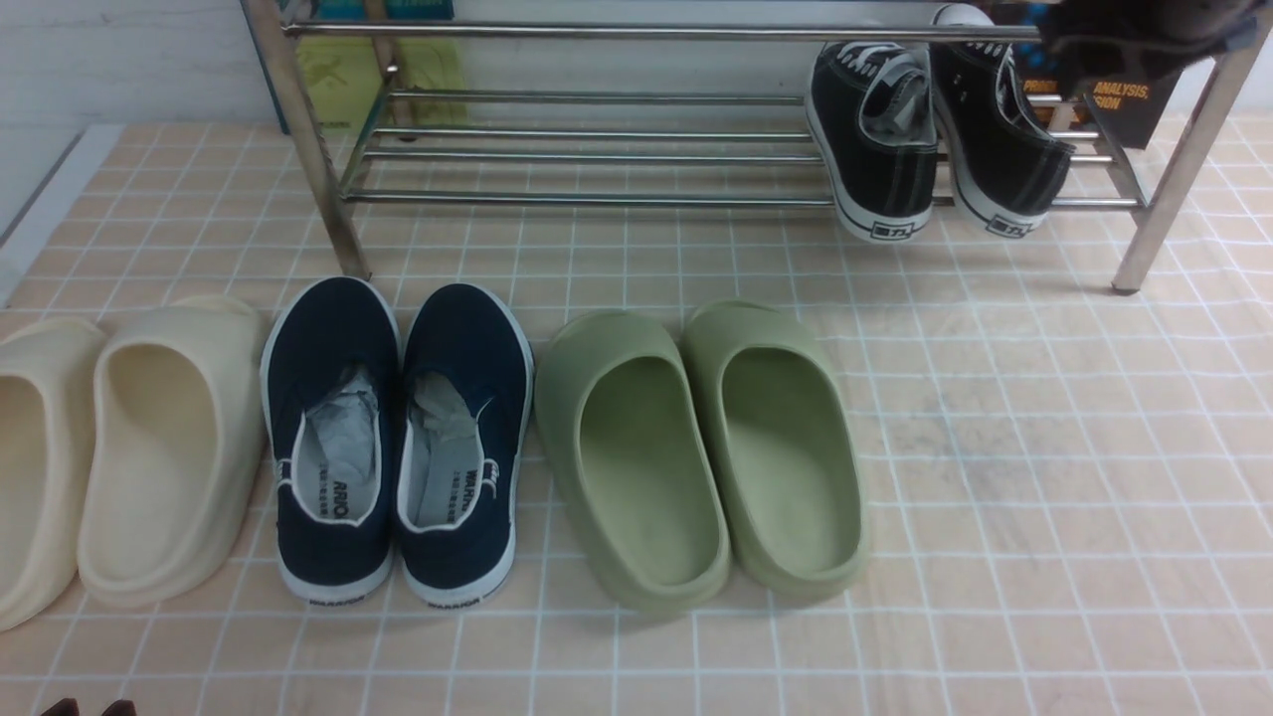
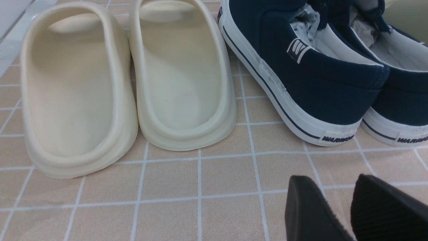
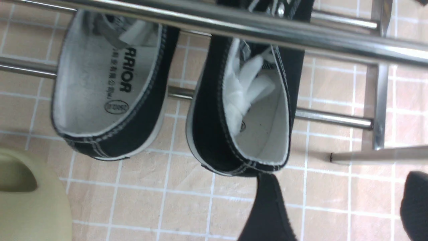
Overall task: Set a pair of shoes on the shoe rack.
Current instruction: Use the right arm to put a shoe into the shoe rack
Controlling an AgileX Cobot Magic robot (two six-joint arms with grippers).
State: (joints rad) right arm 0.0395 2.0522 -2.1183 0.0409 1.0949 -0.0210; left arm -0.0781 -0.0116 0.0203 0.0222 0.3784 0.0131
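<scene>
The two black sneakers (image 1: pixel 875 149) (image 1: pixel 995 139) lie side by side on the lower bars at the right end of the steel shoe rack (image 1: pixel 597 32). Their white heels overhang the front bar. In the right wrist view both sneakers (image 3: pixel 100 83) (image 3: pixel 254 127) show from above under a rack bar (image 3: pixel 334 40). My right gripper (image 3: pixel 339 187) is open and empty, one fingertip (image 3: pixel 267 201) just off the right sneaker's heel. In the front view it (image 1: pixel 1144 35) hovers above the rack's top right corner. My left gripper (image 2: pixel 331 180) is low at the front left, with a narrow gap and nothing in it.
On the tiled floor in front of the rack stand cream slides (image 1: pixel 119 447), navy slip-ons (image 1: pixel 398 438) and green slides (image 1: pixel 696 447) in a row. The rack's right leg (image 1: pixel 1174 169) slants down beside the sneakers. A dark book (image 1: pixel 1124 99) stands behind the rack.
</scene>
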